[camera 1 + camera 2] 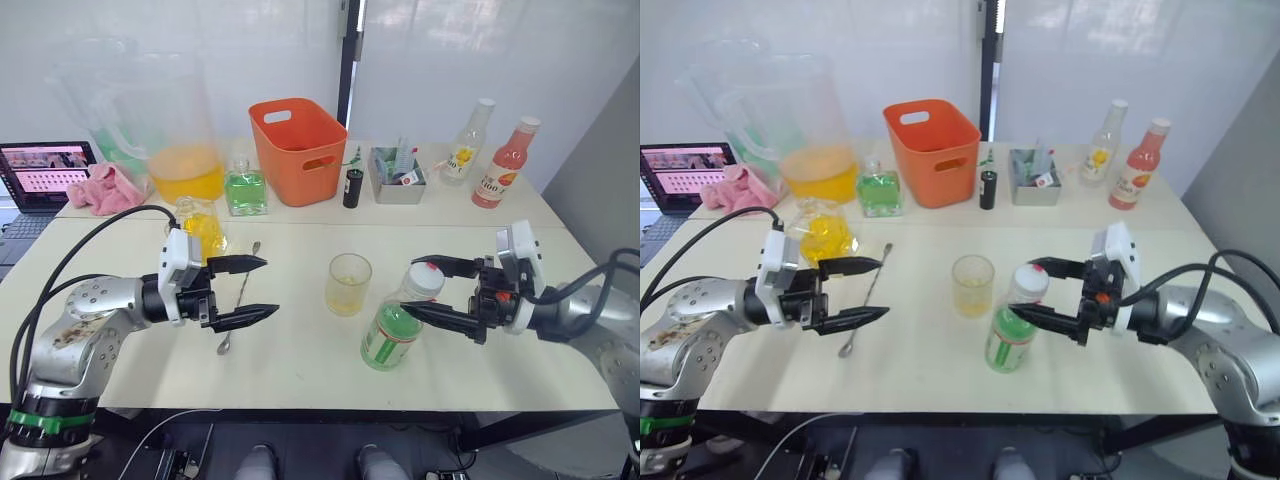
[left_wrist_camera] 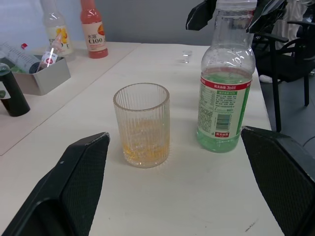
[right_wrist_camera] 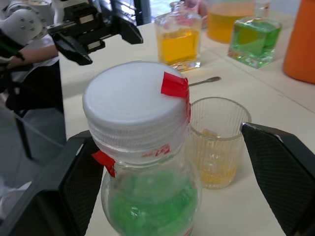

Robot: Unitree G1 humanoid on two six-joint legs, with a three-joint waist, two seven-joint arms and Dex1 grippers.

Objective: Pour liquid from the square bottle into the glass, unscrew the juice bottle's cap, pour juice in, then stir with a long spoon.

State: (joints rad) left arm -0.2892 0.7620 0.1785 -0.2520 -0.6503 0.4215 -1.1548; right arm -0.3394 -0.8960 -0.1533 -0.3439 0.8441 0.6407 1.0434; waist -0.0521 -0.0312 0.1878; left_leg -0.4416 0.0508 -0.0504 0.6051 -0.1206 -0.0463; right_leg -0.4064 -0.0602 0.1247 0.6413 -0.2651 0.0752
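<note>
The juice bottle stands upright on the worktop, capped in white with red tape, green liquid in its lower part. The right end effector is spread wide, its two black fingers reaching on either side of the bottle's neck and cap; in the right wrist view both fingers stand clear of the bottle, not touching it.

The glass sits just to the left of the bottle, upright, ribbed, with a little yellow liquid at the bottom. It lies between the two end effectors.

The left end effector is also spread, holding nothing, hovering over the worktop left of the glass. The spoon lies flat on the worktop, running between the left end effector's fingers as seen from the head, with its bowl toward the near edge; whether the fingers touch it cannot be told.

The square bottle of yellow liquid stands behind the left end effector, near the spoon's handle end. Farther back are a green square bottle, a pitcher with orange liquid, an orange basket, a small dark bottle, a metal tray and two tall bottles. A pink cloth and a laptop lie at the far left.
</note>
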